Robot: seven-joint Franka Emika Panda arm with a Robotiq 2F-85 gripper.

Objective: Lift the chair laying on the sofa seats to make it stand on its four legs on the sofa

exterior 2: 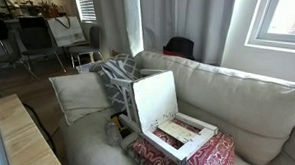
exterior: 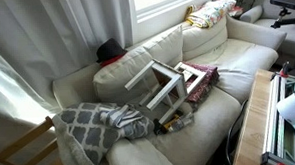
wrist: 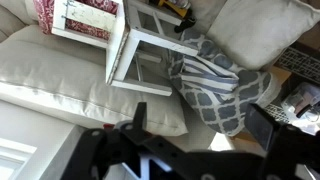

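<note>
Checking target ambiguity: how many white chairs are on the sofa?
1. The chair lies tipped over on the sofa, partly on the red cushion, beside the blanket. No other seems hidden.

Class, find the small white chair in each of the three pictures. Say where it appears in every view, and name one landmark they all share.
In an exterior view: the chair is near the centre, tipped over on the sofa.
In an exterior view: the chair is centre right, seat panel on edge.
Wrist view: the chair is upper centre-left.
Shared landmark: the grey-and-white patterned blanket beside the chair.
</note>
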